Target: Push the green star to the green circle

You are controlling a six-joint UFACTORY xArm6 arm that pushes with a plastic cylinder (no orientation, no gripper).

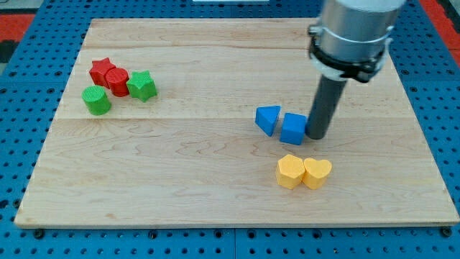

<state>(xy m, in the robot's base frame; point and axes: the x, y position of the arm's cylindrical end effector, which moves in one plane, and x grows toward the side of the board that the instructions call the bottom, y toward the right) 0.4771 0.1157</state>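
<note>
Pale wood-plank counter (215, 194) on blue pegboard. No pincer, just a dark rod; tip (318, 137) touches blue cube (293, 129), far from green star (142, 85), which sits near ribbed green circle (96, 100), w/ red cylinder (117, 80) between

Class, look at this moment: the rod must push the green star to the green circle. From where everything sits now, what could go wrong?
1. My tip sits against the blue cube, far from the green star; moving off toward the view's left could drag the cube and the blue triangle along.
2. The star touches the red cylinder, which sits between it and the green circle; a careless push may shove the red cylinder and red star too.
</note>
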